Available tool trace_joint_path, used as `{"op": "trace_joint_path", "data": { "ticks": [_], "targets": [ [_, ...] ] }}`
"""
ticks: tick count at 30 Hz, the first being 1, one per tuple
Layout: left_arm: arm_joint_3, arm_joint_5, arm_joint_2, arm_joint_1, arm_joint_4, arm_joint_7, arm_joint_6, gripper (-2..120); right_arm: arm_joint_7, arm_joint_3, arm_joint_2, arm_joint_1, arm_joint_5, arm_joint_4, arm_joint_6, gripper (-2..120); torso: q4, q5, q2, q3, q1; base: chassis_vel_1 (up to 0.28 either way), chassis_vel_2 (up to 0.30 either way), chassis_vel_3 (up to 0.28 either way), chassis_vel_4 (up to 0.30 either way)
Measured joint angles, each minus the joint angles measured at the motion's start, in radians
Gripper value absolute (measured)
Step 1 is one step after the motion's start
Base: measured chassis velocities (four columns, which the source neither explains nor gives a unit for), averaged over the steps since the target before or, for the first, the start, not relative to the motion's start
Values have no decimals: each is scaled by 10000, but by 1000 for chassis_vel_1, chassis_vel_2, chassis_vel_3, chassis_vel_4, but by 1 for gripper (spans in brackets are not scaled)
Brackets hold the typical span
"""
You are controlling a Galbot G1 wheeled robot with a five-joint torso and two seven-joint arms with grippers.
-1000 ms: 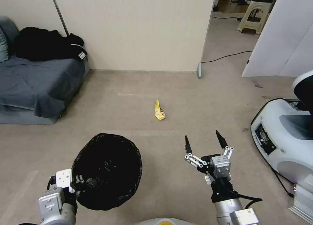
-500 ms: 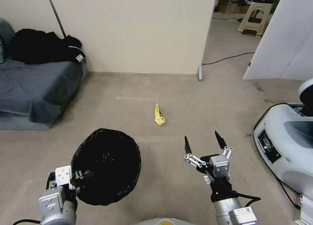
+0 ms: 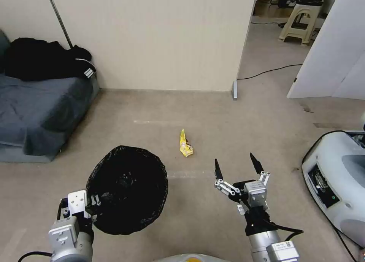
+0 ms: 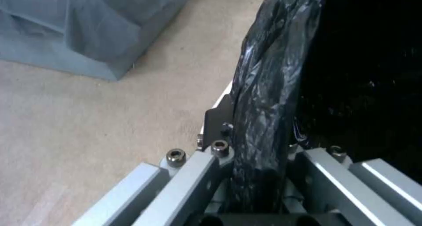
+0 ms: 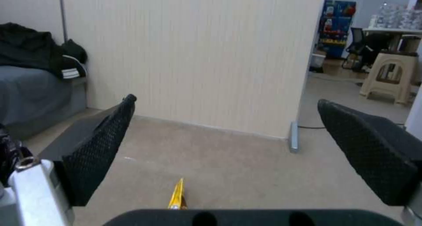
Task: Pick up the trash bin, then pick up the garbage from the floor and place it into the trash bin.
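At the near left the left gripper [image 3: 93, 208] is clamped on the rim of the trash bin [image 3: 127, 189], its black liner dark inside with no contents discernible; the left wrist view shows the liner [image 4: 263, 97] pinched between the fingers; farther, at centre, the yellow wrapper [image 3: 185, 144] lies on the floor [image 3: 228, 121]; nearer and to the right, the right gripper [image 3: 235, 167] hangs spread wide, holding nothing; its wrist view shows the wrapper [image 5: 177, 197] lying ahead between the fingers.

Yellow wrapper [image 3: 186, 144], black-lined trash bin [image 3: 127, 189]

Beige carpet floor [image 3: 228, 117], cream panelled wall [image 3: 152, 37], grey sofa [image 3: 34, 110] with black clothes [image 3: 42, 60], beige plastic stool [image 3: 300, 24] beyond doorway
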Motion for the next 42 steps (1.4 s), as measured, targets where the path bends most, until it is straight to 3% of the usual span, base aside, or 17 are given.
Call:
{"op": "trace_joint_path", "data": {
  "ticks": [42],
  "targets": [
    [22, 262, -46, -10, 2, 124, -521, 2, -90, 21, 0, -31, -18, 50, 23, 100, -1, 0, 0, 0, 0, -114, 124, 115, -114]
  ]
}}
